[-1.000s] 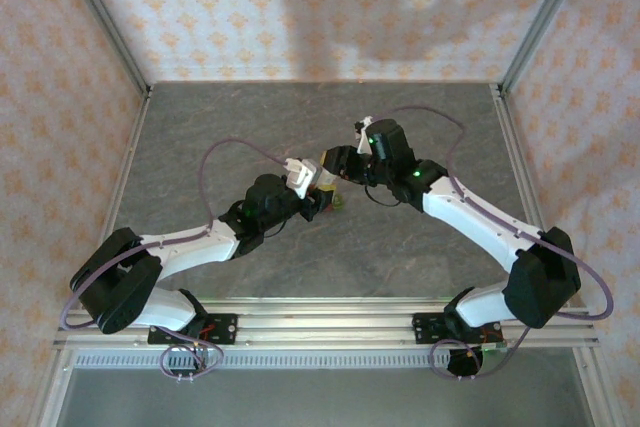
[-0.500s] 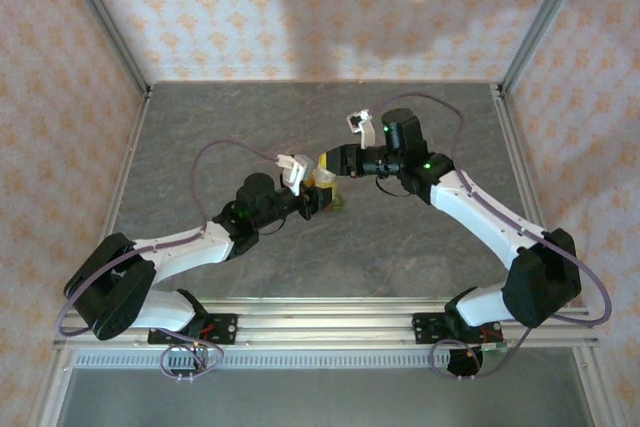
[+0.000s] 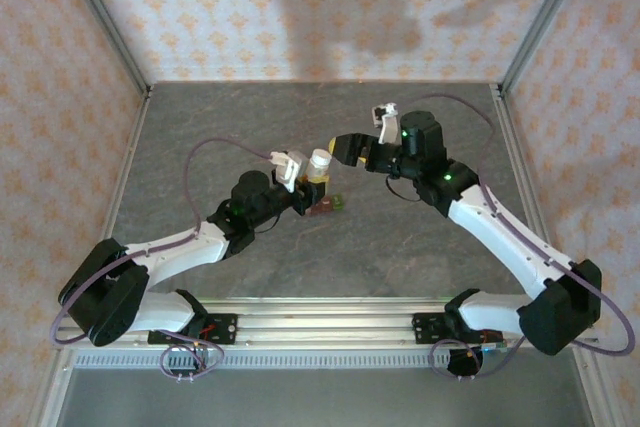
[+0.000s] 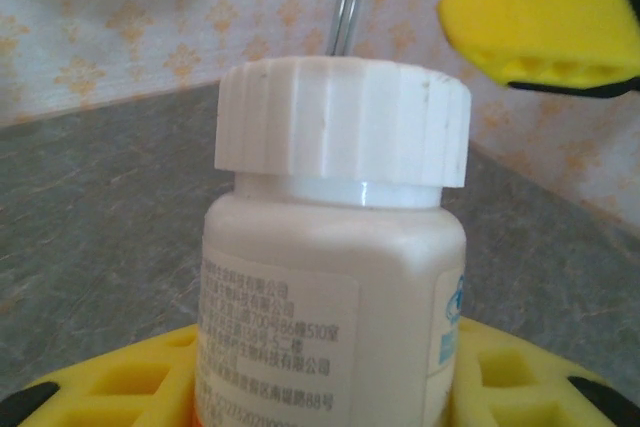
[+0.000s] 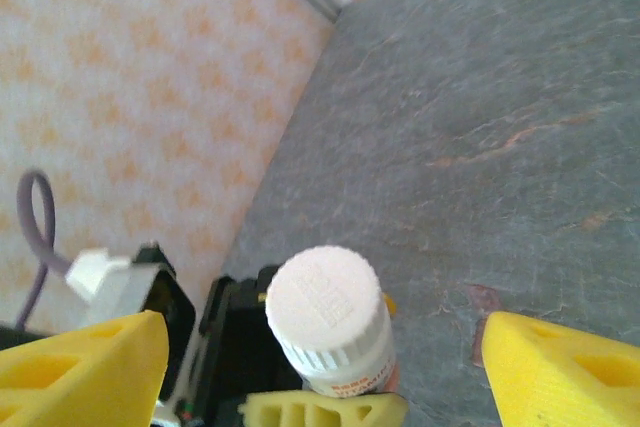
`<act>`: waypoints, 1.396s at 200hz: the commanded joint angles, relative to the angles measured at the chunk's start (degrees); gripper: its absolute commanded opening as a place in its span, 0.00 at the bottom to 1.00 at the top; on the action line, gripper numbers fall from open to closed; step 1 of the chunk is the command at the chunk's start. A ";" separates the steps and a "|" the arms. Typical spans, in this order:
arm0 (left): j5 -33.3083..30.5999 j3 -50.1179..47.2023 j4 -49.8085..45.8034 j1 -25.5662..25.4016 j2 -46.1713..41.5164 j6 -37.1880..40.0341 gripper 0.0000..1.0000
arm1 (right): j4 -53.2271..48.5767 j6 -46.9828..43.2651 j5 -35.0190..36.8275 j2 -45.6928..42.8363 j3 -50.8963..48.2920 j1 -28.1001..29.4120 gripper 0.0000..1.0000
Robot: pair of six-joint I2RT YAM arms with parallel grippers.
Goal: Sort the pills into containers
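Note:
A white bottle with a ribbed cap stands upright in my left gripper, whose yellow pads are shut on its lower body. My right gripper hangs open just right of and above the cap, its yellow fingers spread wide on both sides and not touching it. The containers, a short brownish-red strip with a green end, lie on the table right below the bottle. The pills are hidden.
The grey stone-patterned table has patterned walls on three sides and metal corner posts. A purple cable loops above the left arm. One yellow finger of the right gripper shows at the upper right in the left wrist view.
My right gripper has let go of the bottle's cap, opened wide and drawn back up and to the right. My left gripper keeps its hold and has shifted slightly left.

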 commanded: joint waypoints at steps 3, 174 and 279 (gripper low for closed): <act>-2.20 2.30 -3.04 -0.06 -1.29 4.26 0.00 | 2.05 7.28 6.97 1.04 -1.81 0.81 0.83; -1.46 4.29 -3.54 -1.37 0.84 4.14 0.00 | 5.66 7.19 6.76 8.59 0.58 6.52 0.72; -1.02 4.70 -3.01 -1.54 1.15 3.29 0.00 | 5.26 3.49 6.77 7.56 -0.98 6.68 0.47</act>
